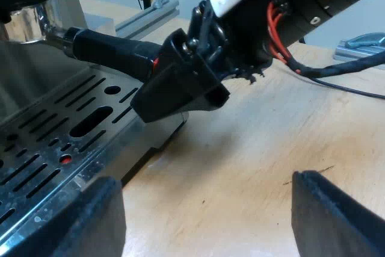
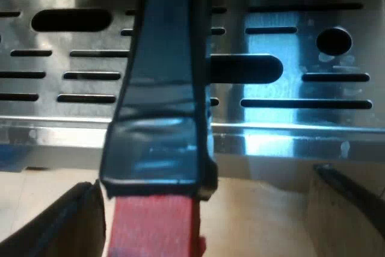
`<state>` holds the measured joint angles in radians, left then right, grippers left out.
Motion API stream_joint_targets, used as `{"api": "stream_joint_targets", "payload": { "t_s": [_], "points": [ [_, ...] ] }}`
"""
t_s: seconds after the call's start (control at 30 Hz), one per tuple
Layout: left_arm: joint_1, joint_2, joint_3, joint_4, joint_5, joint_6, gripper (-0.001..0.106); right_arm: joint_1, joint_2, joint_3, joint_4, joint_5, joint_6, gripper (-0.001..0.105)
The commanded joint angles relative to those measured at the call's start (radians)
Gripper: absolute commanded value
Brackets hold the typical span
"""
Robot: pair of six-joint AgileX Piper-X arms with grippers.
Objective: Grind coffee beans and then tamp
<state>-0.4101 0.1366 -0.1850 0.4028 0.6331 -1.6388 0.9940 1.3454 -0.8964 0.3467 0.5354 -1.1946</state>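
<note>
Handle's red end (image 1: 155,61) (mostly behind fingers (image 1: 180,85))

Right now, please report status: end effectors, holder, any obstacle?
Left end effector open, over table beside drip tray. Right end effector open around handle. Holder locked in machine front. No obstacle seen at handle.

We've got a pale wooden tabletop (image 1: 240,167) here, with an aluminium rail (image 1: 150,17) lying on it and a bluish-grey bracket (image 1: 361,44) well apart from that.

Left claw (image 1: 204,188) spread wide; right claw (image 2: 207,182) likewise parted.
</note>
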Motion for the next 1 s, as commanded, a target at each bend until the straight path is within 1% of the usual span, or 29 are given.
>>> {"api": "stream_joint_targets", "payload": {
  "t_s": [0.03, 0.13, 0.2, 0.23, 0.27, 0.33, 0.37, 0.4, 0.47, 0.53, 0.57, 0.6, 0.67, 0.7, 0.73, 0.77, 0.8, 1.0],
  "points": [
    [-0.005, 0.001, -0.002, -0.011, 0.015, 0.005, 0.061, -0.005, 0.004, -0.002, -0.01, -0.001, -0.015, 0.07],
    [-0.005, 0.001, -0.002, -0.011, 0.015, 0.005, 0.061, -0.005, 0.004, -0.002, -0.013, -0.001, -0.019, 0.07],
    [-0.005, 0.001, -0.002, -0.011, 0.015, 0.005, 0.061, -0.005, 0.004, -0.002, -0.013, -0.001, -0.04, 0.07],
    [-0.005, 0.001, -0.002, -0.011, 0.015, 0.005, 0.061, -0.005, 0.004, -0.002, -0.013, -0.001, -0.068, 0.07],
    [-0.005, 0.001, -0.002, -0.011, 0.015, 0.005, 0.061, -0.005, 0.004, -0.002, -0.013, -0.001, -0.078, 0.07],
    [-0.005, 0.001, -0.002, -0.011, 0.015, 0.005, 0.061, -0.005, 0.004, -0.002, -0.013, -0.001, -0.08, 0.068],
    [-0.005, 0.001, -0.002, -0.011, 0.015, 0.005, 0.061, -0.005, 0.004, -0.002, -0.013, -0.001, -0.081, 0.06],
    [-0.005, 0.001, -0.002, -0.011, 0.015, 0.005, 0.061, -0.005, 0.004, -0.002, -0.013, -0.001, -0.081, 0.058],
    [-0.005, 0.001, -0.002, -0.011, 0.015, 0.005, 0.061, -0.005, 0.004, -0.002, -0.013, -0.001, -0.081, 0.044],
    [-0.005, 0.001, -0.002, -0.011, 0.015, 0.005, 0.061, -0.005, 0.004, -0.002, -0.013, -0.001, -0.081, 0.037],
    [-0.005, 0.001, -0.002, -0.011, 0.015, 0.005, 0.061, -0.005, 0.004, -0.002, -0.013, -0.001, -0.081, 0.03],
    [-0.005, 0.001, -0.002, -0.011, 0.015, 0.005, 0.061, -0.005, 0.004, -0.002, -0.013, -0.001, -0.081, 0.027],
    [-0.005, 0.001, -0.002, -0.011, 0.015, 0.005, 0.061, -0.005, 0.004, -0.002, -0.013, -0.001, -0.081, 0.017],
    [-0.005, 0.001, -0.002, -0.011, 0.015, 0.005, 0.061, -0.005, 0.004, -0.002, -0.013, -0.001, -0.081, 0.015],
    [-0.005, 0.001, -0.002, -0.011, 0.015, 0.005, 0.061, -0.005, 0.004, -0.002, -0.013, -0.001, -0.081, 0.01],
    [-0.005, 0.001, -0.002, -0.011, 0.015, 0.005, 0.061, -0.005, 0.004, -0.002, -0.013, -0.001, -0.081, 0.002],
    [-0.005, 0.001, -0.002, -0.011, 0.015, 0.005, 0.061, -0.005, 0.004, -0.002, -0.013, -0.001, -0.081, 0.0],
    [-0.005, 0.001, -0.002, -0.011, 0.015, 0.005, 0.061, -0.002, 0.004, -0.002, -0.013, -0.001, -0.093, 0.0]
  ]
}}
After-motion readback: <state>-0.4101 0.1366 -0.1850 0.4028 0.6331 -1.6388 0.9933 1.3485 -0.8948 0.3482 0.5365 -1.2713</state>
